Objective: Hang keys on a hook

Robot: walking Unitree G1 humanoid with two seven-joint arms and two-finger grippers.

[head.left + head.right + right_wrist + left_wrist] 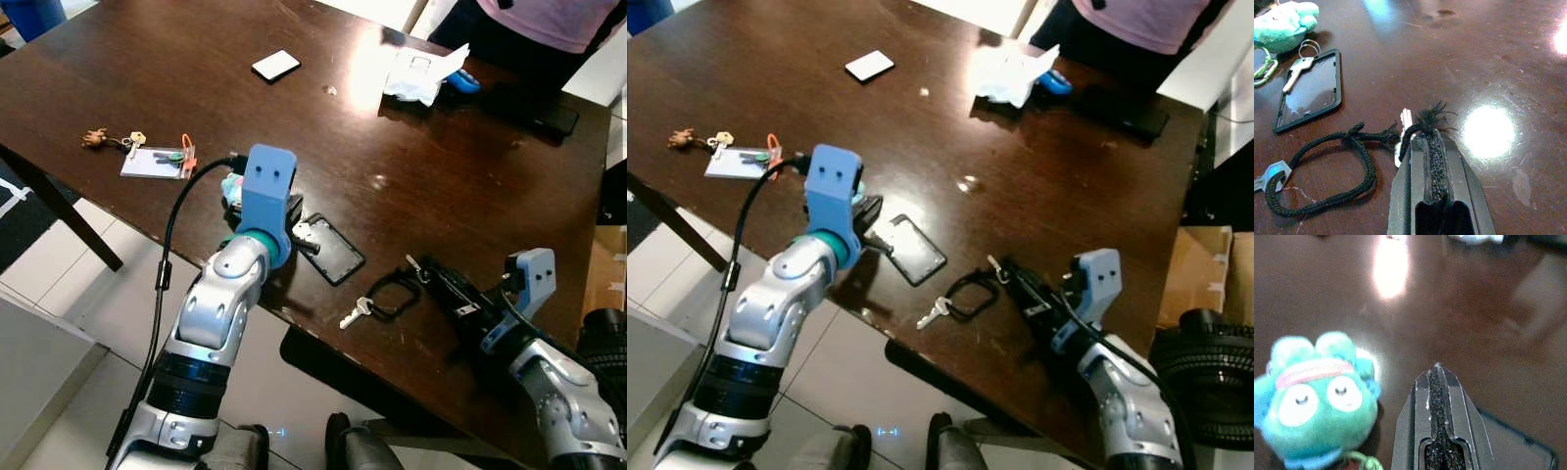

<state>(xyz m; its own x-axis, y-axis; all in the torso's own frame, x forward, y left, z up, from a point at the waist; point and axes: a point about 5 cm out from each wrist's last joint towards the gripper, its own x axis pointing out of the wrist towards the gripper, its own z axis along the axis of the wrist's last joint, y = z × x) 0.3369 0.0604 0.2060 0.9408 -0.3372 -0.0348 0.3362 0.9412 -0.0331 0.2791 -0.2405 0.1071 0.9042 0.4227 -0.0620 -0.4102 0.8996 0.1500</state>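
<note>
Cord is what matters here: a loop of black braided cord [1327, 166] lies slack on the dark, glossy tabletop [470, 186], with a small silver key [355, 312] at its far end, just beside the black card holder [331, 248] that lies flat near the tabletop's front edge. The right tool [1430, 142] has its two black fingers pressed together on the frayed, knotted end of that cord, on the side of the loop away from the card holder. Judging from the thin braid and two small keys, the bunch should be very light and wholly limp; lifted, the loop will likely hang and swing, so the knot looks a sound place to hold, since it will not slip through the rough pads. The keys themselves are hard, flat metal, poor to pinch off a slick surface. The left tool [1437, 382], pads pressed together on nothing, hovers low beside a soft teal plush charm [1315, 399] on the card holder's other side. Another key bunch with a white tag [152, 162] lies well apart from the card holder, towards the tabletop's left end. No hook can be made out.
</note>
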